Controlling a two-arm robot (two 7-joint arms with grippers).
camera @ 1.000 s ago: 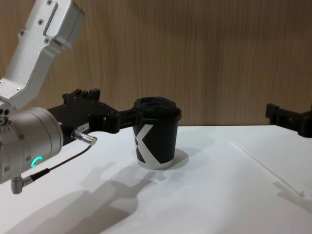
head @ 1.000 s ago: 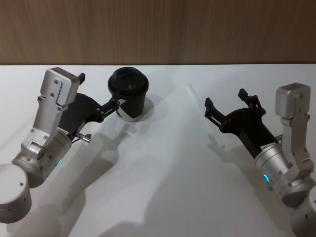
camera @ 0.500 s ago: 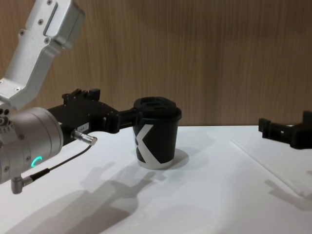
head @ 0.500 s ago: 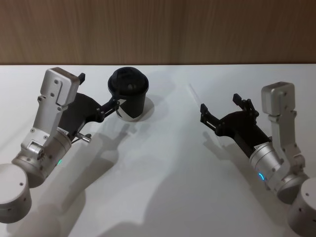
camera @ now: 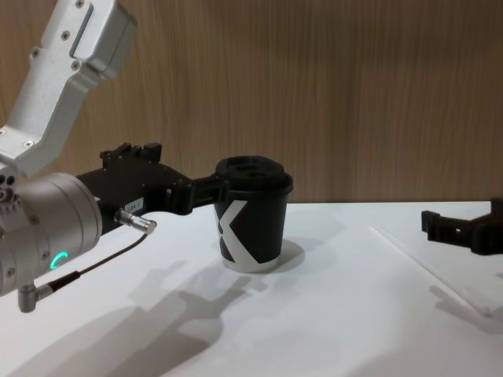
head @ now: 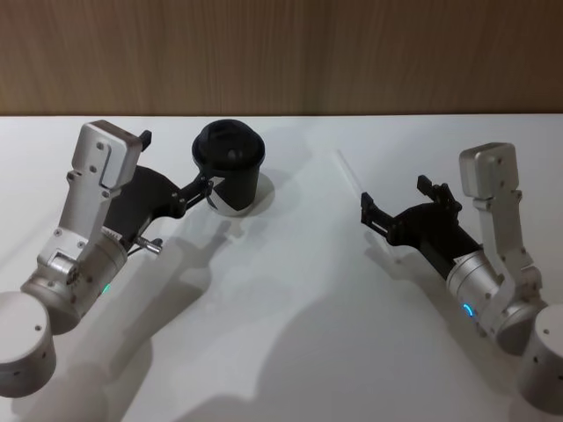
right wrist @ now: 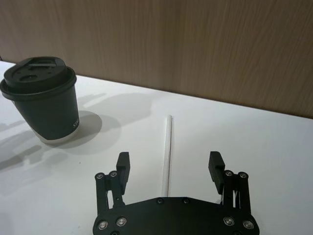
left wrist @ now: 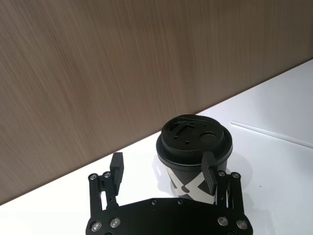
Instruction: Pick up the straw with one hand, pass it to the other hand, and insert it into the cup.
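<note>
Head view, nearest first: right gripper (head: 393, 195) out over the right side of the bench (head: 290, 308), fingers spread wide, nothing held. Right wrist view: straw (right wrist: 167, 147) flat on the bench, running lengthwise down the gap between the two fingers, touching neither. Chest view: right gripper (camera: 464, 216) a little above the straw (camera: 424, 263), not down on it.

Reads as line-up for the pick: wide spread to clear the thin tube on both sides, centred so a close would catch it mid-gap. Likely needs a drop almost to the surface. Straw flat, thin and slippery, so liable to roll or skid off a finger.

Further left and back: left gripper (head: 174, 160) also wide and empty, parked beside the cup (head: 230, 167). One finger right at the cup wall under the lid; touching or just short, cannot tell. Possibly there to steady the cup, possibly only waiting for the hand-over. Cup upright, lid on, well apart from the straw. Far end of straw pointing toward the wooden wall (head: 281, 53) behind.

Pick-up not yet done; pass and insertion both ahead.
</note>
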